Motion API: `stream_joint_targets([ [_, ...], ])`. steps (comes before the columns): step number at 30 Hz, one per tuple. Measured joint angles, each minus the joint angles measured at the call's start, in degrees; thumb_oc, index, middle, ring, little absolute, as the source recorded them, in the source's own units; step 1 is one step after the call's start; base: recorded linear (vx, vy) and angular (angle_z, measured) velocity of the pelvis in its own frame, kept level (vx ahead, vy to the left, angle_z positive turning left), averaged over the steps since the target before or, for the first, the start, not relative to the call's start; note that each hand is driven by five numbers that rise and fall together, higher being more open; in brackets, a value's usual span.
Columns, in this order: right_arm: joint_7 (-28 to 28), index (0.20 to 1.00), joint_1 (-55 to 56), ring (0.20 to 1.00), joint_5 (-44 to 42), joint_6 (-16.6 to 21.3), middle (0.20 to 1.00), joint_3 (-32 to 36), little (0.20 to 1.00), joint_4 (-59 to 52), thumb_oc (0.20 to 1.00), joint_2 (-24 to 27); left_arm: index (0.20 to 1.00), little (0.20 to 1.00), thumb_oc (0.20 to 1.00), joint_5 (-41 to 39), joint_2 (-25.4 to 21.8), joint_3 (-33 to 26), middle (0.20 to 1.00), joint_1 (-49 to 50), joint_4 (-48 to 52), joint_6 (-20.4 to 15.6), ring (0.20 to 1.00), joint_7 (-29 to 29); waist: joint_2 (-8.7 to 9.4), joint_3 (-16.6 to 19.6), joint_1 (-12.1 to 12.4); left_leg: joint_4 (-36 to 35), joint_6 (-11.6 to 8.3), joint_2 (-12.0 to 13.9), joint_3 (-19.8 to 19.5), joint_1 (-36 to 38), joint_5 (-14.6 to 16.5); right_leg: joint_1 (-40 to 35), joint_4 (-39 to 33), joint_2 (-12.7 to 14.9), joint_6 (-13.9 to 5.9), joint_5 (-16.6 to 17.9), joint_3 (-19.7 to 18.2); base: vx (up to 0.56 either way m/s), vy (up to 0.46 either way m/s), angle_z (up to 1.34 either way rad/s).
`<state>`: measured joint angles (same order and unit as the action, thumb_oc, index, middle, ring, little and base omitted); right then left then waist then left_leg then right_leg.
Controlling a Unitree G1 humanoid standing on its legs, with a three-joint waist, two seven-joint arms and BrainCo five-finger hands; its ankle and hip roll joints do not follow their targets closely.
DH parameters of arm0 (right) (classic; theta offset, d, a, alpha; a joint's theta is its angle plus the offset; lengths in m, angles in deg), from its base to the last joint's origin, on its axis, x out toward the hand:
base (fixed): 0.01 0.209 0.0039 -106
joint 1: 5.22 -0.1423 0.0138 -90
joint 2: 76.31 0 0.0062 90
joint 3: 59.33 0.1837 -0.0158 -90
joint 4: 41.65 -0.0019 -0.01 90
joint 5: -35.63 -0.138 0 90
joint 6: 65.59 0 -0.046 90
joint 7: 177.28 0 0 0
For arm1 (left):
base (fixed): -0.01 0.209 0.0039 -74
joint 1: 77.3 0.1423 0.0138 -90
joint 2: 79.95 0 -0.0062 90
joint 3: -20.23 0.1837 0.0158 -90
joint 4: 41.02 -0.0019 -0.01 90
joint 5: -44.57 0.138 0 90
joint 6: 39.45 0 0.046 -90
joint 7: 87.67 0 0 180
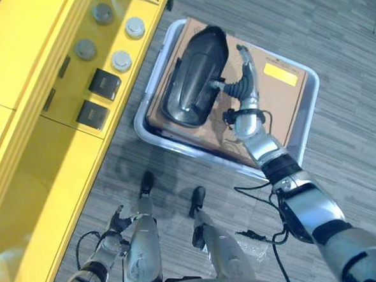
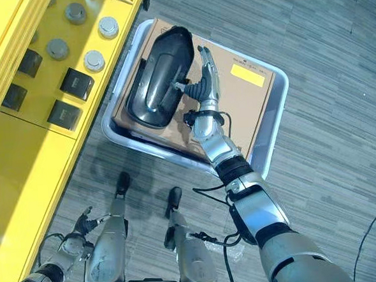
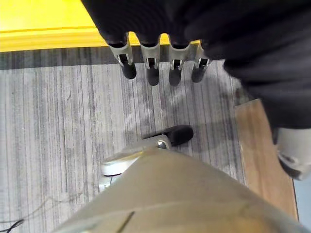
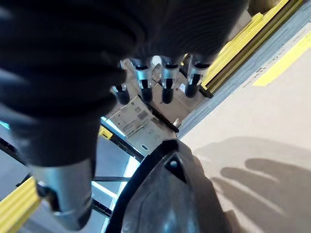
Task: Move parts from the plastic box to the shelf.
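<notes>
Above the plastic box (image 1: pixel 305 118), right hand (image 2: pixel 207 82) (fingers straight, relaxed) hovers beside the black part (image 1: pixel 193 77), holding nothing

Grey plank floor (image 1: pixel 347 35) covers the right and lower parts of the frame. Above centre lies a brown cardboard box (image 1: pixel 281 103), set at a slant, with a yellow label (image 1: pixel 280 74) near its upper right corner. At upper left, four round grey caps (image 1: pixel 121 60) sit in two pairs on a yellow surface. Just below them are two black square blocks (image 1: pixel 104 84), one lower and further left than the other.
</notes>
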<state>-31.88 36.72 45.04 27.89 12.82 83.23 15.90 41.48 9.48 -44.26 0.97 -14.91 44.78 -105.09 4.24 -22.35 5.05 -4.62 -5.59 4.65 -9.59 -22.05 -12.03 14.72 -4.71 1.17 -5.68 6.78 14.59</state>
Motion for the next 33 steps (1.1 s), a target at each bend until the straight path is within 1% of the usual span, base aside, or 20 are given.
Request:
stream_joint_targets([
  [5,-0.49,1.0,-0.19,1.0,-0.6,-0.27,1.0,-0.97,1.0,6.65,1.0,-2.44,1.0,1.0,1.0,0.97,-0.06,0.57,1.0,-0.13,0.05,0.27,1.0,-0.78,-0.01,-0.01,0.02,0.0,0.0,0.06,0.04,-0.13,0.0,0.2,0.0,-0.04,0.0,0.0,-0.03,0.0,0.0,0.0],
  [7,0.82,1.0,-1.65,1.0,-1.26,-0.59,1.0,-5.76,1.0,13.56,1.0,-3.56,1.0,1.0,1.0,1.02,-0.23,1.77,1.0,-0.72,0.16,0.25,1.0,-1.11,-0.05,-0.01,0.39,0.01,-0.11,0.14,0.0,-0.65,-0.09,0.72,0.0,-0.15,0.08,0.06,0.01,-0.02,-0.012,0.0],
  [8,0.04,1.0,-2.97,1.0,-1.24,-0.5,1.0,-7.58,1.0,15.89,1.0,-3.71,1.0,1.0,1.0,1.02,-0.26,1.84,1.0,-0.99,0.1,0.25,1.0,-1.12,-0.05,-0.01,0.41,0.01,-0.18,0.21,-0.1,-1.12,-0.19,1.11,0.0,-0.23,0.1,0.08,0.06,-0.01,-0.016,0.09],
  [9,0.6,1.0,-9.21,1.0,-1.61,-0.39,1.0,-10.35,1.0,24.3,1.0,-3.48,1.0,1.0,1.0,0.95,-0.36,3.26,1.0,-2.24,0.39,0.15,1.0,-1.14,-0.08,-0.01,0.5,0.01,-0.31,0.31,-0.95,-1.83,-0.64,1.59,0.0,-0.4,0.16,0.11,0.56,0.0,-0.01,0.13],
  [10,1.52,0.922,-9.89,0.922,-2.8,-0.61,0.922,-9.6,0.922,24.77,0.922,-3.3,1.0,1.0,1.0,0.93,-0.36,3.5,1.0,-2.53,0.52,-0.04,1.0,-1.11,-0.07,-0.01,0.65,0.0,-0.4,0.36,-1.17,-1.96,-0.69,1.55,0.0,-0.46,0.16,0.1,0.84,0.02,-0.027,0.14],
  [11,2.95,0.203,-11.75,0.203,-4.25,0.05,0.203,-9.97,0.203,27.75,0.203,-3.04,1.0,1.0,1.0,0.92,-0.28,4.17,1.0,-3.09,0.9,0.02,1.0,-1.03,-0.11,-0.03,1.03,0.0,-0.82,0.41,-1.4,-2.06,-0.43,1.57,0.0,-0.52,0.2,0.05,1.08,0.03,-0.018,0.09],
  [12,4.7,0.2,-13.46,0.2,-6.3,0.2,0.2,-10.12,0.2,30.29,0.2,-2.92,1.0,1.0,1.0,0.9,-0.34,4.43,1.0,-3.31,1.41,-0.13,1.0,-0.85,-0.14,-0.04,1.4,0.0,-1.1,0.45,-1.69,-2.25,-0.32,1.64,0.0,-0.55,0.33,-0.01,1.38,0.04,-0.019,0.12],
  [13,5.82,0.2,-16.9,0.2,-9.92,0.57,0.2,-11.45,0.2,36.11,0.2,-3.02,1.0,1.0,1.0,0.88,-0.32,4.82,1.0,-3.62,1.8,-0.04,1.0,0.17,-0.15,0.08,1.84,0.0,-1.29,0.49,-2.21,-2.25,-0.45,1.36,0.0,-0.7,0.39,0.02,1.8,0.04,-0.003,0.16],
  [14,7.93,0.2,-19.48,0.2,-12.47,-0.17,0.2,-11.26,0.2,39.4,0.2,-2.07,1.0,1.0,1.0,0.88,-0.3,5.09,1.0,-3.66,1.61,-0.13,1.0,0.84,-0.15,0.3,2.44,-0.01,-1.34,0.47,-2.72,-2.19,-0.48,1.11,0.01,-0.55,0.47,-0.03,2.03,0.04,-0.003,0.16],
  [17,10.68,0.2,-19.63,0.2,-14.17,-0.23,0.2,-11.15,0.2,39.4,0.2,0.81,1.0,1.0,1.0,0.88,-0.22,4.95,1.0,-3.62,0.87,0.05,1.0,1.93,-0.22,0.48,2.99,0.0,-1.33,0.31,-2.84,-2.12,-0.5,0.93,0.02,-0.47,0.58,0.03,2.0,0.04,0.001,0.05],
  [19,11.39,0.2,-19.05,0.2,-14.55,-0.22,0.2,-10.25,0.2,39.35,0.2,1.12,1.0,1.0,1.0,0.88,-0.17,4.84,1.0,-3.44,-0.49,0.16,1.0,2.5,-0.38,1.14,2.94,0.0,-1.28,0.19,-2.82,-2.04,-0.54,0.84,0.02,-0.41,0.69,0.1,1.99,0.03,0.001,0.03],
  [21,12.97,0.2,-16.1,0.2,-14.74,-0.7,0.2,-8.93,0.2,39.15,0.2,1.17,1.0,1.0,1.0,0.86,1.47,4.38,1.0,-2.11,-2.29,0.65,1.0,2.87,-1.29,3.97,3.19,0.01,-0.65,-0.21,-2.82,-1.37,-0.94,0.02,0.02,-0.25,0.96,0.16,2.14,0.05,-0.001,0.08],
  [24,14.68,0.2,-13.17,0.2,-14.64,-1.07,0.2,-7.74,0.2,39.02,0.2,1.78,1.0,1.0,1.0,0.38,2.02,3.16,1.0,-0.85,-1.78,0.63,1.0,3.16,-2.19,5.26,3.55,0.01,-0.34,-0.31,-2.78,0.67,-0.6,-2.08,0.03,-0.01,1.32,-0.21,2.08,0.05,0.007,0.05],
  [25,15.21,0.2,-12.34,0.2,-14.64,-1.18,0.2,-7.75,0.2,39.05,0.2,1.87,1.0,1.0,1.0,0.13,2.07,3.09,1.0,-0.5,-1.6,0.63,1.0,3.21,-2.31,5.51,3.68,0.01,-0.31,-0.31,-2.73,1.4,-0.44,-2.78,0.02,0.02,1.08,-0.39,2.04,0.05,0.012,0.01],
  [27,16.9,0.2,-6.65,0.2,-14.56,-1.53,0.2,-7.27,0.2,38.51,0.2,1.99,1.0,1.0,1.0,-0.69,2.05,2.23,1.0,2.15,0.68,0.43,1.0,3.33,-2.36,7.87,3.23,0.0,-0.34,-0.33,-2.32,3.34,0.19,-4.58,0.02,0.39,0.77,-1.1,1.78,0.1,0.016,-0.04],
  [29,17.09,0.2,-2.68,0.2,-13.98,-1.21,0.2,-4.54,0.2,35.38,0.2,3.2,1.0,1.0,1.0,-1.63,1.15,0.72,1.0,3.56,5.15,0.71,1.0,3.97,-2.45,8.09,2.93,-0.01,-0.26,-0.26,-2.12,4.19,0.52,-5.35,0.02,0.45,0.81,-1.07,1.59,0.08,0.013,-0.05],
  [30,17.12,0.2,0.08,0.2,-13.87,-1.23,0.2,-3.53,0.2,33.67,0.2,4.07,1.0,1.0,1.0,-2.82,0.21,-0.32,1.0,4.87,9.47,0.46,1.0,4.13,-2.47,8.14,2.8,-0.02,-0.11,-0.36,-1.76,5.32,0.71,-6.38,0.02,0.63,0.77,-1.1,1.28,0.13,-0.003,-0.18],
  [31,17.05,0.2,4.76,0.2,-13.72,-1.8,0.2,-2.86,0.2,33.34,0.2,5.19,1.0,1.0,1.0,-5.33,-0.66,-1.97,1.0,7.73,14.26,-0.86,1.0,3.93,-2.61,9.72,2.15,-0.04,0.27,-0.75,-0.99,6.91,1.23,-7.59,0.01,0.73,0.63,-1.56,0.42,0.12,-0.007,-0.16],
  [32,17.31,0.2,7.53,0.2,-13.47,-2.11,0.2,-0.76,0.2,30.93,0.2,6.39,1.0,1.0,1.0,-6.95,-1.86,-3.72,1.0,8.4,19.3,0.62,1.0,4.62,-2.74,10.02,1.44,-0.04,0.08,-0.87,-0.83,7.56,1.84,-8.27,0.01,1.19,0.79,-1.46,0.38,0.15,-0.007,-0.09],
  [33,17.78,0.2,10.95,0.2,-13.47,-1.91,0.2,1.05,0.2,28.03,0.2,7.87,1.0,1.0,1.0,-7.73,-3.0,-5.04,1.0,10.12,25.55,0.74,1.0,5.07,-2.9,10.09,1.45,-0.04,0.39,-0.96,-0.89,8.46,2.07,-9.19,0.01,1.36,0.9,-1.39,0.47,0.07,0.01,0.04],
])
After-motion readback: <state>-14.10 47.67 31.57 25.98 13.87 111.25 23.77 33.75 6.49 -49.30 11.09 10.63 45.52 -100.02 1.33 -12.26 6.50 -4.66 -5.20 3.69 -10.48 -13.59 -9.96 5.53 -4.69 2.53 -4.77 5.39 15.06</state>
